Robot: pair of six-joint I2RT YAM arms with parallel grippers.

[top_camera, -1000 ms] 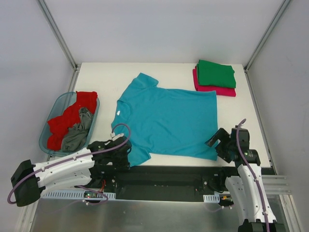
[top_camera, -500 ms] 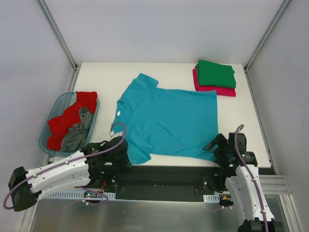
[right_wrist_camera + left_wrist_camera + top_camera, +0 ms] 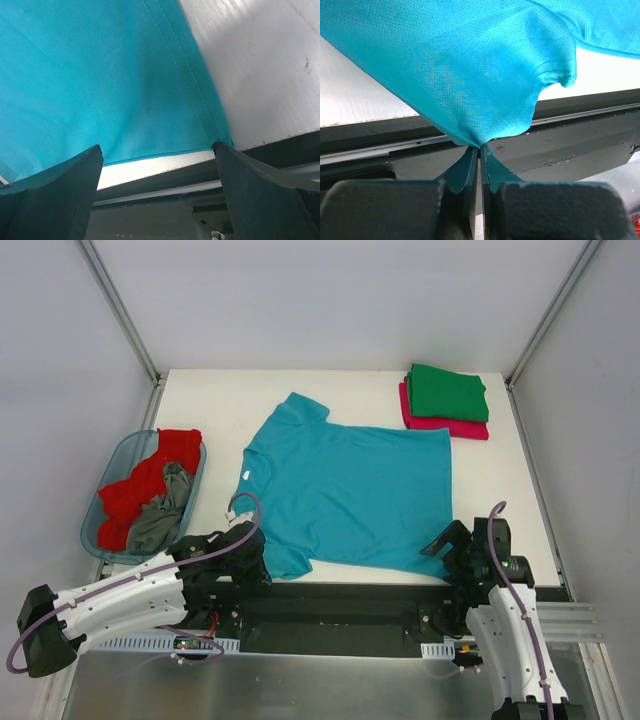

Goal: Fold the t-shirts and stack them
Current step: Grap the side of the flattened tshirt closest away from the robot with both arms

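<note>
From above, the teal t-shirt [image 3: 350, 490] lies spread flat across the middle of the table [image 3: 220, 400]. A folded green shirt [image 3: 447, 392] sits on a folded pink-red shirt [image 3: 450, 428] at upper right. At left, the basket [image 3: 100, 532] holds a red shirt [image 3: 150, 478] and a grey shirt [image 3: 160, 522]. The left gripper [image 3: 262, 565] is at the tee's near sleeve, and the right gripper [image 3: 447, 545] is at its lower-right hem corner.

In the left wrist view, the fingers are pressed together at lower centre, pinching the sleeve edge, and the cloth tents up from the pinch.

In the right wrist view, the fingers [image 3: 55, 185] are spread wide. The hem corner lies flat between them, close to the right-hand one.

The step in hand looks like gripping both near corners for the first fold. To do it well, the right side should come down over the stitched hem and close on it. Both arms should then lift evenly, so the cloth stays taut and folds squarely.
</note>
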